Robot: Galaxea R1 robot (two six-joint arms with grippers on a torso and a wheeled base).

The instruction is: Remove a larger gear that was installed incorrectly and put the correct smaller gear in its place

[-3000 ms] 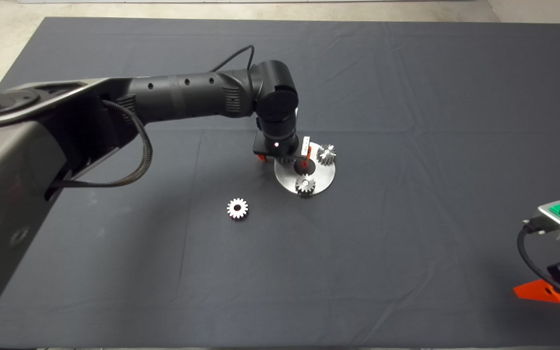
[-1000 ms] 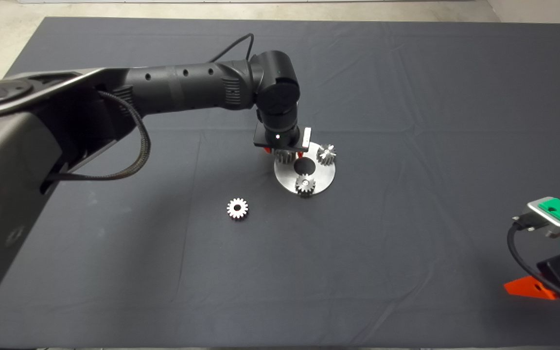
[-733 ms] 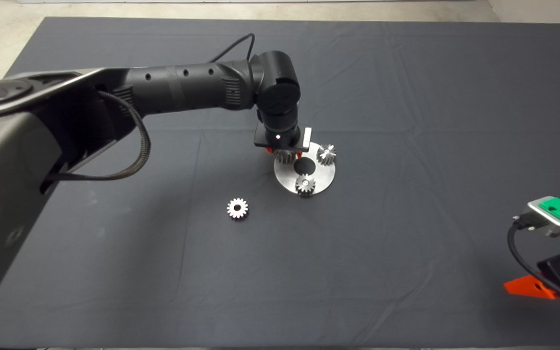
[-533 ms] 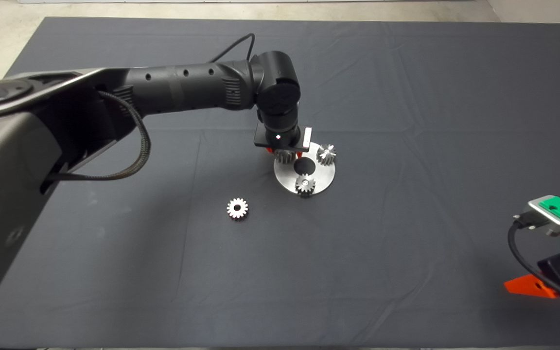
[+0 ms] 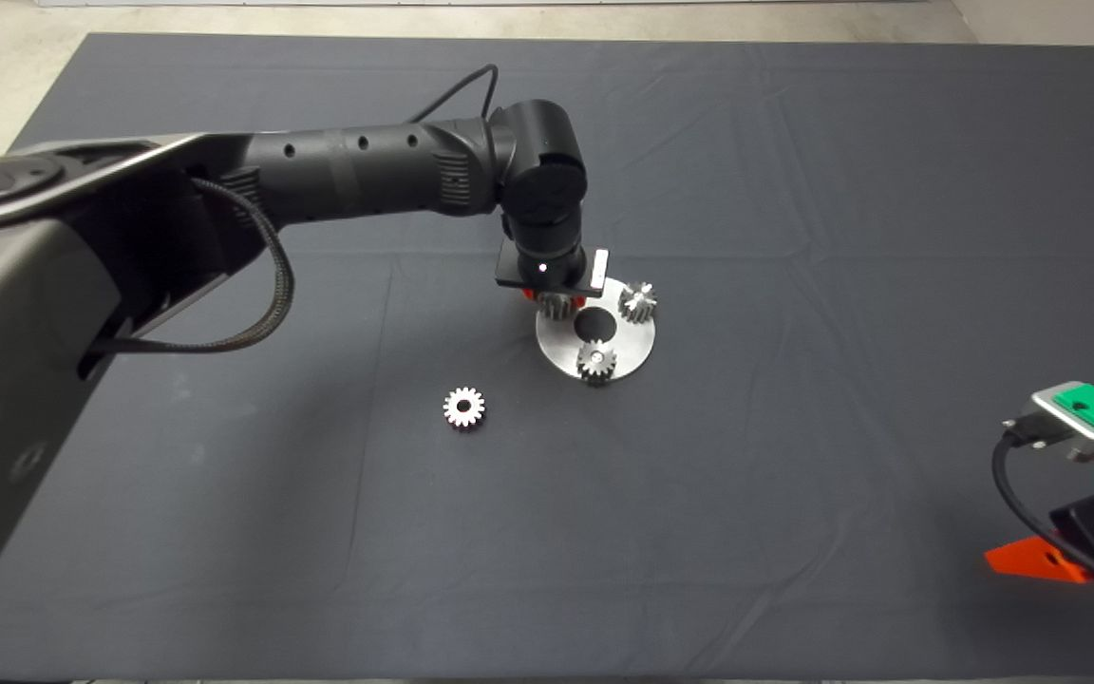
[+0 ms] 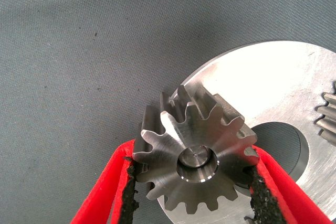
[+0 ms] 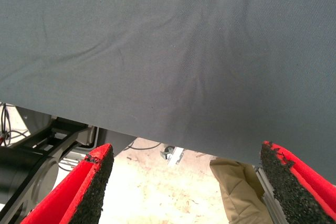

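Bench (image 5: 794,532): covered by a dark mat; carries everything listed below.

Left arm (image 5: 367,180): reaches in from the left across the far half of the bench, wrist turned down over the plate.

Right gripper (image 5: 1093,494): parked at the near right edge; its jaws stand spread apart with nothing between them, mat and floor showing beyond.

Round steel plate (image 5: 637,347): lies flat near the bench centre, with a round hole in its middle. It carries three gears on pins.

Left gripper (image 6: 191,195): poised over the plate's far-left edge. Its jaws are clenched against opposite flanks of the larger gear, black pads (image 6: 128,187) touching the teeth.

Larger gear (image 6: 195,158): dull grey face, seated on its pin at the plate's far-left edge; the pin end shows sunk in the bore. Judged gripped but not yet lifted.

Two other mounted gears: one at the plate's far right (image 5: 639,301), one at its near edge (image 5: 595,361). Untouched.

Smaller gear (image 5: 463,407): bright face up, lying loose on the mat to the near left of the plate, well apart from it.

Progress: early. Removal is at the grasp stage. Left to do: pull the larger gear off, set it aside, fetch the smaller gear, seat it on the freed pin.
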